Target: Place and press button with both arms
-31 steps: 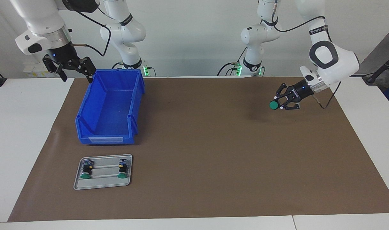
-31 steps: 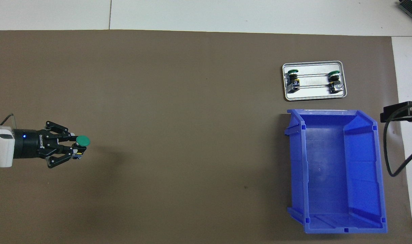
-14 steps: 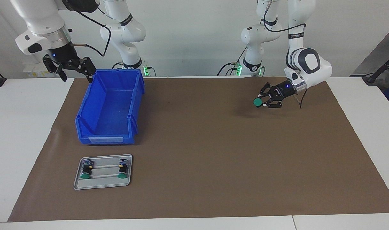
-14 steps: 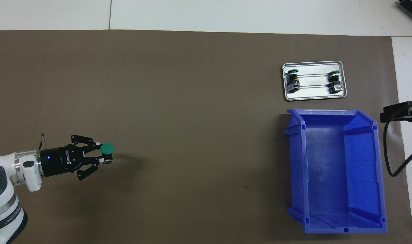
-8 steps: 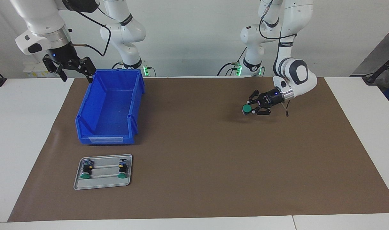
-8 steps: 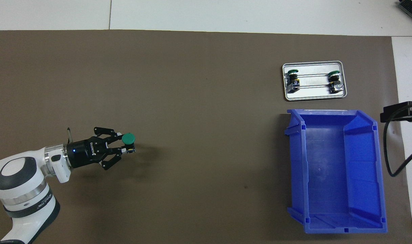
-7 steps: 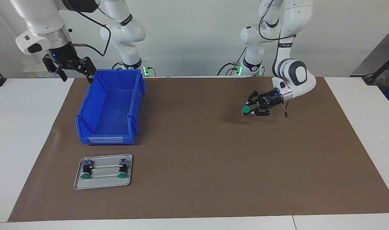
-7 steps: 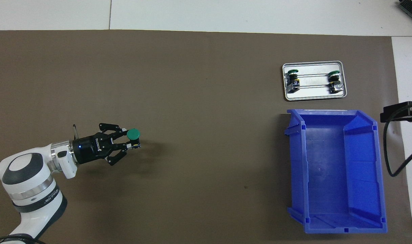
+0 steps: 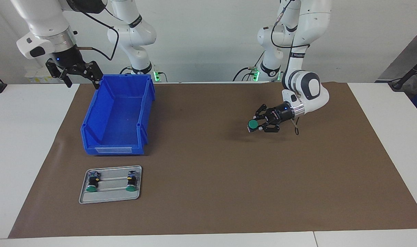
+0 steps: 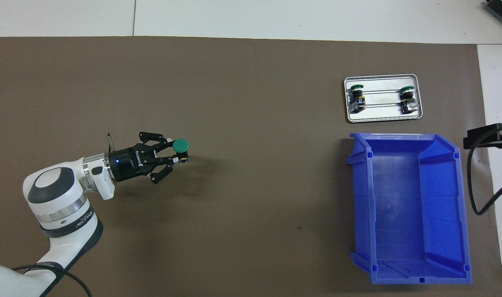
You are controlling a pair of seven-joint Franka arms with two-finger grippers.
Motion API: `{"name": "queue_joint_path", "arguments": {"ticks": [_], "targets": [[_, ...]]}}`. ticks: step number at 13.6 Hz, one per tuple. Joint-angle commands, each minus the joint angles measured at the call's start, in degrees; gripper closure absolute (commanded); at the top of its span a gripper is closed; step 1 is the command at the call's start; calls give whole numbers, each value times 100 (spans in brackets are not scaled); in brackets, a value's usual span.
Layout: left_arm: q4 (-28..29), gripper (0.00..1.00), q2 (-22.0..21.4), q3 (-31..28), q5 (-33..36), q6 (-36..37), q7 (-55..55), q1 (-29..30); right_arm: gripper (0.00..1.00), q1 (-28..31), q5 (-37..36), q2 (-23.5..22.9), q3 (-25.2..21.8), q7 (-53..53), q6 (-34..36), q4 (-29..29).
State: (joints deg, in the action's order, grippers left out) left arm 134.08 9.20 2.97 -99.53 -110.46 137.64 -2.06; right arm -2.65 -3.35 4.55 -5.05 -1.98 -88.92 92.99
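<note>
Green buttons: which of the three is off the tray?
The button gripped in the left pincer above the brown mat; the other two buttons lie on the metal tray.

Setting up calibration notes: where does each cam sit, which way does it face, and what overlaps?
Facing view: high across the table, looking at the robots; shows both arms, the left gripper holding the button over the brown mat, the right gripper open and waiting beside the blue bin.
Overhead view: above the robots' end, looking steeply down and forward; shows only the left arm and a dark edge of the right gripper.
Shared, half a turn apart: button, bin, mat, and the metal tray with two more buttons.
</note>
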Motion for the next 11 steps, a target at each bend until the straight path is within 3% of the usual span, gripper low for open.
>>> {"name": "queue_joint_path", "arguments": {"ticks": [1, 11], "targets": [[-171, 100, 205, -51, -137, -29, 263, -84, 0, 54, 89, 117, 48, 30, -64, 132], [100, 100, 302, -24, -269, -81, 510, -251, 0, 54, 89, 117, 48, 31, -64, 132]]}}
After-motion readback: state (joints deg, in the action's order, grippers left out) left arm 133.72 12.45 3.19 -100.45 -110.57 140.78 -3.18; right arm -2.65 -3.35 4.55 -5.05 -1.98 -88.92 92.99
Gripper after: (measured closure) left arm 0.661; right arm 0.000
